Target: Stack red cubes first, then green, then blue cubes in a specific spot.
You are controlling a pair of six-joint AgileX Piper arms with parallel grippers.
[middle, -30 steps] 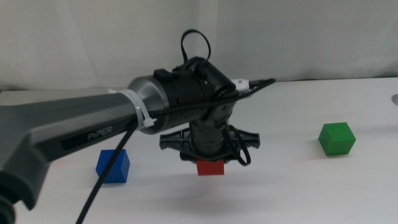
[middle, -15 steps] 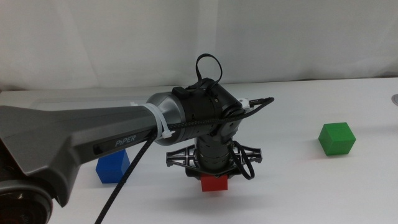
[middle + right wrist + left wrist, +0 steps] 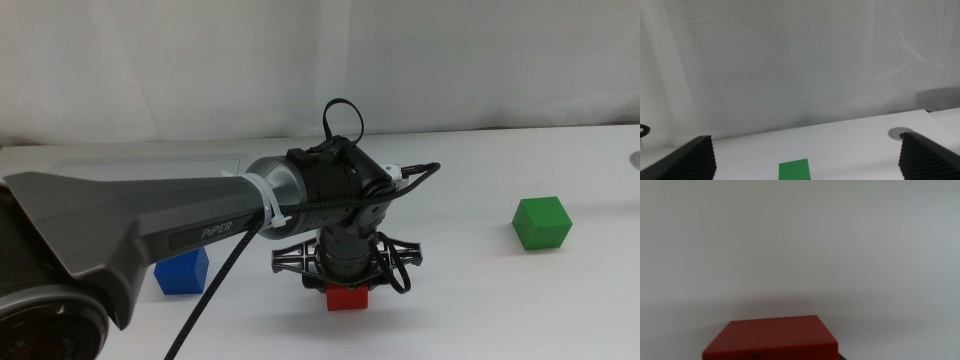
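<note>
Plain white table (image 3: 480, 300), matte, lit evenly; a white curtain (image 3: 450, 60) hangs along its far edge, with soft vertical folds visible in the right wrist view. A pale grey panel (image 3: 150, 160) lies flat on the table at the far left, partly hidden by the arm. A small round metal disc (image 3: 900, 132) sits on the table, seen in the right wrist view beyond and to one side of the green cube (image 3: 542, 222). Landmark: the red cube (image 3: 347, 297). Left arm (image 3: 150, 225) comes in from the left side, forearm nearly level, wrist bent so the left gripper (image 3: 346, 285) points straight down over the red cube. A black cable runs along the forearm, held by a white zip tie, and loops above the wrist. The gripper body covers the top of the red cube; its jaws are clamped on the cube. Left wrist view shows only the red cube's top face close up against bare white table. Cannot tell whether the cube rests on the table or is just above it; a faint shadow lies under it. Blue cube (image 3: 182, 272) sits on the table well left of the red cube, partly behind the arm. Green cube sits well right of the red cube, slightly farther back. Right gripper (image 3: 807, 157) is not in the middle view; its two dark jaws stand wide apart, holding nothing, with the green cube between them in the distance.
</note>
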